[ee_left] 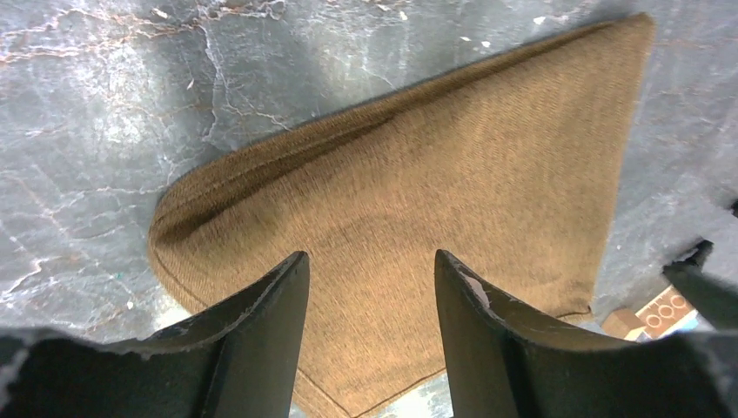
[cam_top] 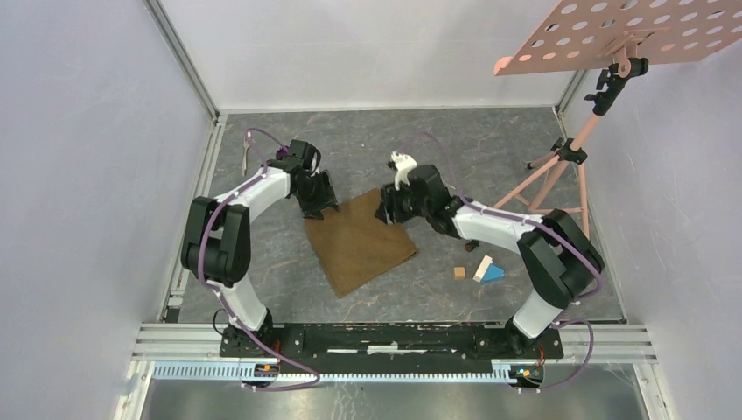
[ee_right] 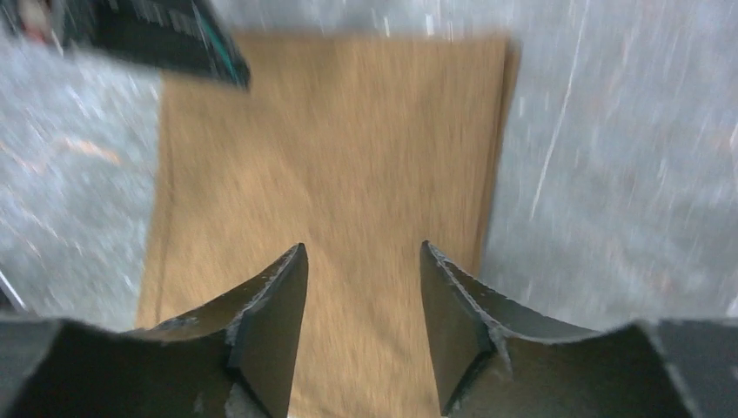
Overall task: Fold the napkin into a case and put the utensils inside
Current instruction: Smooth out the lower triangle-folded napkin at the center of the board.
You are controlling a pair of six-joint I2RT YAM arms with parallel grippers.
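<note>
Lying flat on the table (cam_top: 490, 166), the napkin (cam_top: 360, 245) spreads nearward from its far edge; left gripper (ee_left: 370, 261) and right gripper (ee_right: 361, 252), jaws apart and empty, hover at that edge's opposite corners.

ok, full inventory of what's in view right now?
napkin: 1, brown, table centre, lying flat
fork, likely: 1, silvery, far left beside the left arm; too small to be sure
blocks: 3, right of the napkin: wooden cube, pale bar, blue wedge
stand: 1, pink tripod with perforated plate, far right corner
table: 1, grey marbled
left gripper: black, open, over the napkin
right gripper: black, open, over the napkin
</note>
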